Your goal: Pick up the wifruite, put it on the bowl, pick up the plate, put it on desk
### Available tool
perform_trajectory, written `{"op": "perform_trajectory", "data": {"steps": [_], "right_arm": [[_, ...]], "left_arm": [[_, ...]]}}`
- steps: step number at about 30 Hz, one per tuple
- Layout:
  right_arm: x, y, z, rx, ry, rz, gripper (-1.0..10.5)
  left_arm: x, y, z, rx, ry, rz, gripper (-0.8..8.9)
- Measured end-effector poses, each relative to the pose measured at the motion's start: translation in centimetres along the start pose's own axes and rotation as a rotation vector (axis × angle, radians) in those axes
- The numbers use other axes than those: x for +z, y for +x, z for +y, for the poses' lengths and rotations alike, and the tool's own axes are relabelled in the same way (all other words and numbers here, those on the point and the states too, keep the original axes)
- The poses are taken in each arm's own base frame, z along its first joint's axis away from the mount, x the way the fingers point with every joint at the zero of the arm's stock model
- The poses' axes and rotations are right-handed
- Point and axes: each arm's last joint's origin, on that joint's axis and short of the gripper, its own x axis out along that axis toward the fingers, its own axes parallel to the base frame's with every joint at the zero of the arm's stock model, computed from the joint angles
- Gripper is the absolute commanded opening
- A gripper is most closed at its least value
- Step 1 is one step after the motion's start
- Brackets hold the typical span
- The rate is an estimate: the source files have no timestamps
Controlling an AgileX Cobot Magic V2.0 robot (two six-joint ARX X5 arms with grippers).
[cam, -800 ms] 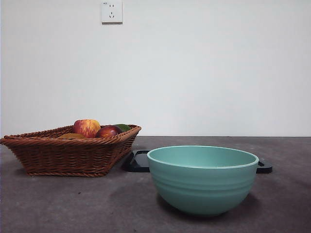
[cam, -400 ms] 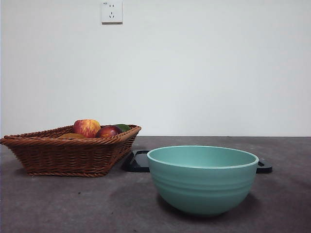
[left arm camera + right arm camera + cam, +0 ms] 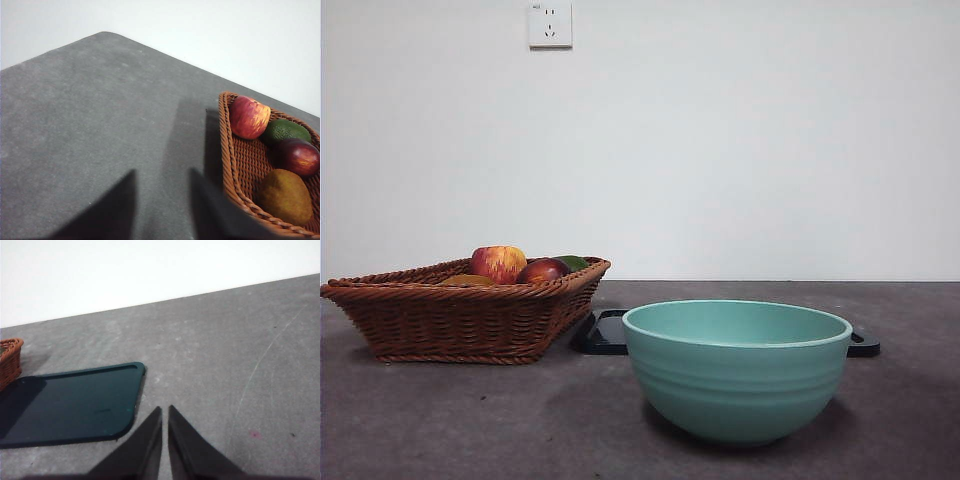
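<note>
The ochre-brown wifruite (image 3: pixel 284 196) lies in the brown wicker basket (image 3: pixel 227 150), beside a dark red fruit (image 3: pixel 299 156). In the front view only its top (image 3: pixel 467 281) shows over the basket rim (image 3: pixel 450 320). My left gripper (image 3: pixel 162 200) is open and empty above the desk (image 3: pixel 90 125), just outside the basket's edge. The teal bowl (image 3: pixel 737 370) stands empty at the front of the desk (image 3: pixel 440 420). The flat dark plate (image 3: pixel 605 333) lies behind it; it also shows in the right wrist view (image 3: pixel 75 405). My right gripper (image 3: pixel 165 412) is shut and empty, beside the plate's corner. Neither gripper shows in the front view.
The basket also holds a red-and-yellow apple (image 3: pixel 248 116) and a green fruit (image 3: pixel 285 130). A basket corner (image 3: pixel 10 357) shows beyond the plate in the right wrist view. A white wall with a socket (image 3: pixel 550 24) stands behind the desk.
</note>
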Motion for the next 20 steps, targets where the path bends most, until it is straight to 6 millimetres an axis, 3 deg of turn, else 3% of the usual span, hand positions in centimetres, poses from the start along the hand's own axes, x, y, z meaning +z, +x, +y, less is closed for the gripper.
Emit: {"op": "perform_trajectory", "data": {"steps": [11,20], "right_arm": [[-0.13,0.00,-0.03,-0.001,0.003,0.014,0.1],[0.17,-0.02,0.12,0.030,0.072,-0.008,0.1]], "left_arm": [[-0.01,0.00,-0.02,-0.006,-0.017,0.002,0.08],[0.07,-0.13,-0.44,-0.123,-0.052,0.049,0.10]]}}
